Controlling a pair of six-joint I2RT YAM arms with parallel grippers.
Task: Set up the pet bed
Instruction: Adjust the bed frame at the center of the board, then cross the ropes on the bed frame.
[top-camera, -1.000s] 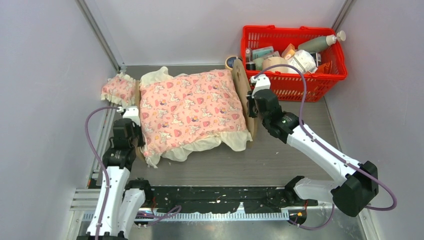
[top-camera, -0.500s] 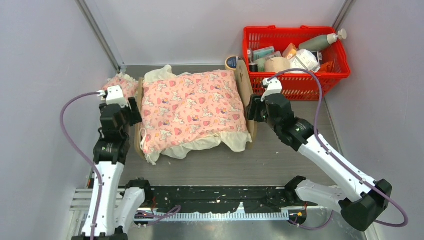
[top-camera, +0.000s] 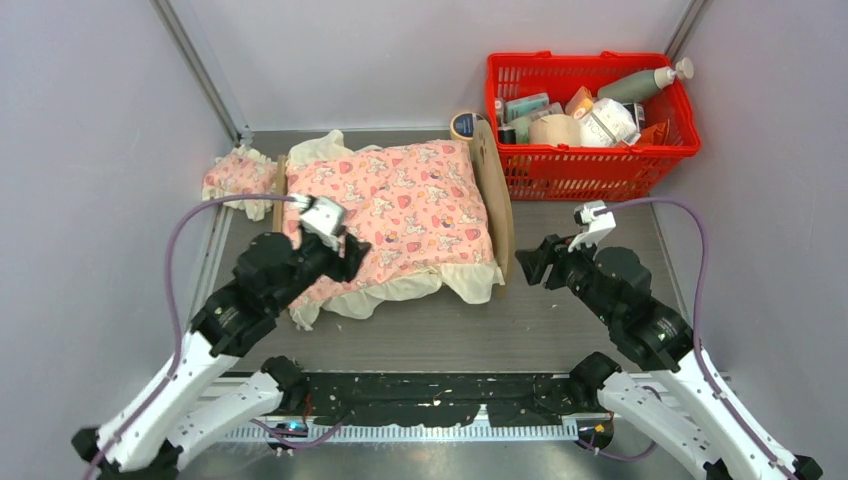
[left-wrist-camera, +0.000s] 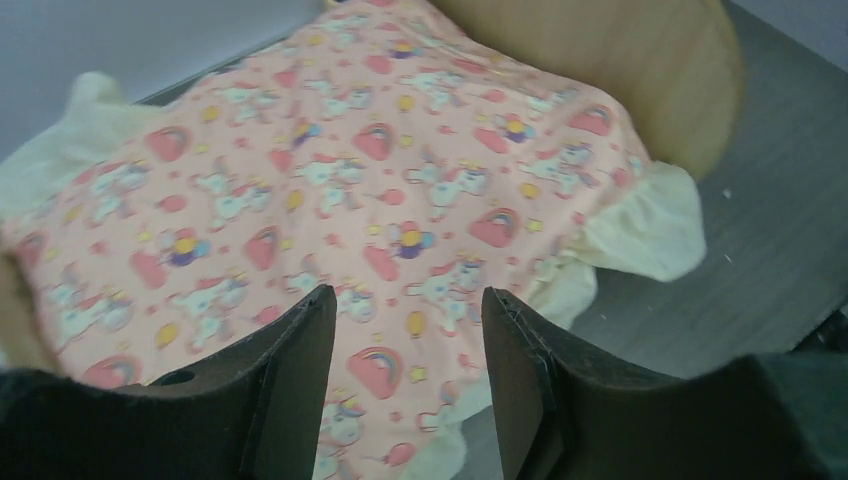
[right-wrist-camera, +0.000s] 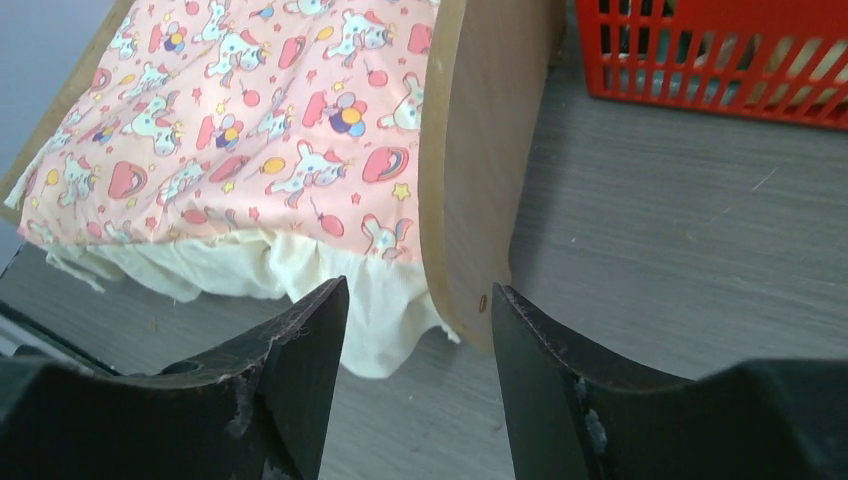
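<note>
The pet bed is a light plywood frame with its arched headboard on the right. A pink patterned blanket with cream frill covers its top. A small pink frilled pillow lies on the table by the bed's left end. My left gripper hovers open over the blanket's near-left part, holding nothing. My right gripper is open and empty, a little in front and to the right of the headboard's near corner, apart from it.
A red basket full of bottles and packages stands at the back right, close to the headboard. A small round tin sits behind the headboard. Grey walls close in on left and right. A black rail runs along the near edge.
Both grippers opened and came off the ends of the bed. The left arm swung right over the blanket. The right arm drew back toward the near right.
</note>
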